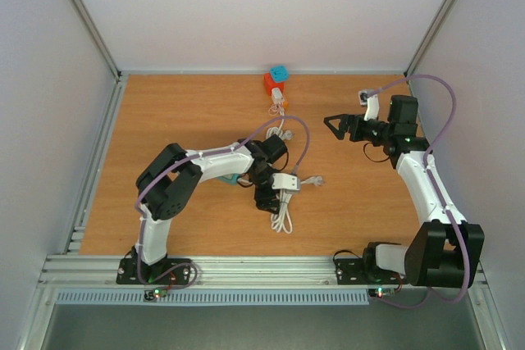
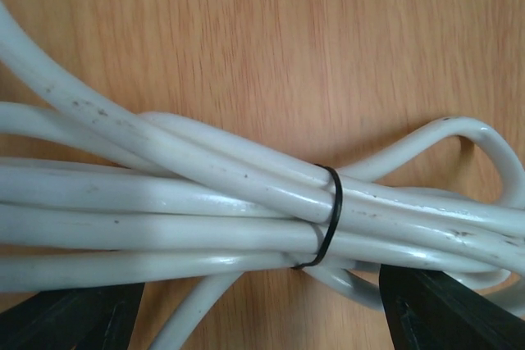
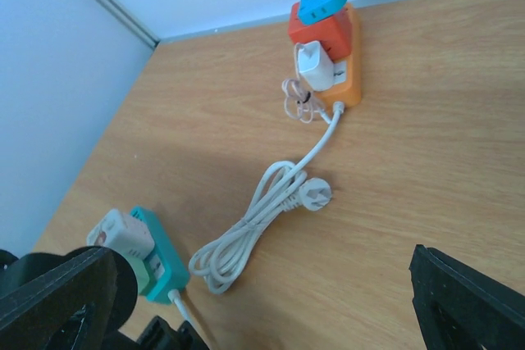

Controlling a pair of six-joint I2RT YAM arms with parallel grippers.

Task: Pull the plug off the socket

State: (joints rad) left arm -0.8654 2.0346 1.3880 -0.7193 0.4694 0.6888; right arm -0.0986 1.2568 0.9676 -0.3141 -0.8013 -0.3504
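Over the cord [image 2: 205,211], our left hand [image 2: 261,301] spreads wide, likely to pin it, while we aim our even wider right hand [image 3: 262,284] at the plug [image 3: 313,61] in the socket [image 3: 351,63].

The white-and-black left arm [image 1: 209,165] folds sharply at its elbow and reaches toward the centre, its black left gripper [image 2: 262,311] pointing mostly down with fingers spread wide. The white-and-black right arm [image 1: 422,182] stretches forward (wrist turned leftward), its black right gripper [image 1: 332,128] likewise spread.

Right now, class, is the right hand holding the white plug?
No, the right hand is open, apart from the white plug sitting in the orange socket.
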